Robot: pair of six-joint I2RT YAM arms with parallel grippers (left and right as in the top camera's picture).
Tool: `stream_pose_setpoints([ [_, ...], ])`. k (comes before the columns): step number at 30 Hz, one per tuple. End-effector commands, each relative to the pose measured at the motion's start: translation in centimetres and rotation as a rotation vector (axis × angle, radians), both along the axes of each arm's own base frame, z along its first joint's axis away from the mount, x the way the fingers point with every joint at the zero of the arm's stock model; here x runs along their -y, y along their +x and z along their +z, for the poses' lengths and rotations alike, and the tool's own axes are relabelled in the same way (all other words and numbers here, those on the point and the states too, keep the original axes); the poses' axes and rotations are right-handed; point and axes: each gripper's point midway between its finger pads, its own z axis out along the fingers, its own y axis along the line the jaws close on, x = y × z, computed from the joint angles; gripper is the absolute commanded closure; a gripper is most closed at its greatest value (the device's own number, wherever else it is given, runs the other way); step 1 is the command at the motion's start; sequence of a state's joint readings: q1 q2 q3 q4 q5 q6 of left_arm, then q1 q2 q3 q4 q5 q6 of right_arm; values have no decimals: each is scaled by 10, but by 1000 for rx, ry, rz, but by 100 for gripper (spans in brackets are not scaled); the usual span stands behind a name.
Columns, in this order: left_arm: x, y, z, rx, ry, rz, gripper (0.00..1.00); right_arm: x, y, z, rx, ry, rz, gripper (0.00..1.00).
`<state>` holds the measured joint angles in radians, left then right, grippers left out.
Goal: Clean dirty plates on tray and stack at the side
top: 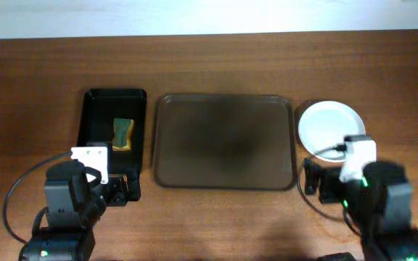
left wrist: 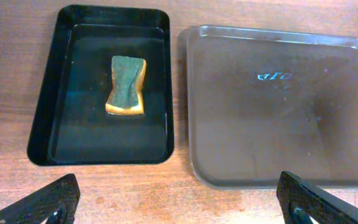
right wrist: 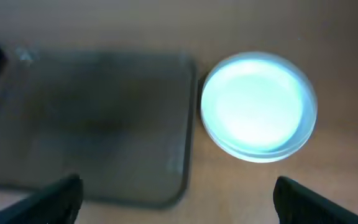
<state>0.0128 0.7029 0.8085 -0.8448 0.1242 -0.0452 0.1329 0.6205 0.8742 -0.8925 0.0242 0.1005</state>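
plates (top: 326, 125) sit, seemingly stacked, on the table (top: 209, 65) just right of the tray (top: 223, 141), mid-right of the overhead frame. you'd judge them stiff, slick, breakable: grip the rim. your left tool (left wrist: 179, 202) and right tool (right wrist: 178, 199) gape wide, empty.

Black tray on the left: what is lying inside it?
A single sponge, yellow with a green scrubbing top, lies near the middle of the black tray. The rest of its floor shows bare and dark. Whatever is beneath the sponge is covered.
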Motion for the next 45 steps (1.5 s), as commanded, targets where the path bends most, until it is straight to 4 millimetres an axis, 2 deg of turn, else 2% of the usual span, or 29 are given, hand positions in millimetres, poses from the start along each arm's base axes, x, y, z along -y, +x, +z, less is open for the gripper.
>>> stream_pose_setpoints([
  [1, 1, -1, -2, 1, 6, -18, 0, 10, -8, -4, 216, -29, -20, 2],
  [5, 1, -1, -2, 1, 6, -18, 0, 12, -10, -15, 466, 3, -36, 2],
  [8, 1, -1, -2, 1, 6, -18, 0, 16, 0, -22, 571, 9, -58, 2],
  [11, 1, -1, -2, 1, 6, -18, 0, 16, 11, -31, 625, -20, -43, 2],
  [14, 1, -1, -2, 1, 6, -18, 0, 15, 18, -50, 637, -87, -5, 2],
  [17, 1, -1, -2, 1, 6, -18, 0, 10, 22, -82, 578, -89, 45, 2],
  [19, 1, -1, -2, 1, 6, -18, 0, 13, 22, -82, 582, -132, 42, 1],
  [39, 1, -1, -2, 1, 6, -18, 0, 12, 22, -82, 582, -131, 44, 2],
  [41, 1, -6, -1, 1, 7, -17, 0, 12, 22, -82, 582, -132, 44, 2],
  [45, -4, -3, 4, 189, 45, -5, 0, 12, 22, -82, 582, -131, 44, 2],
])
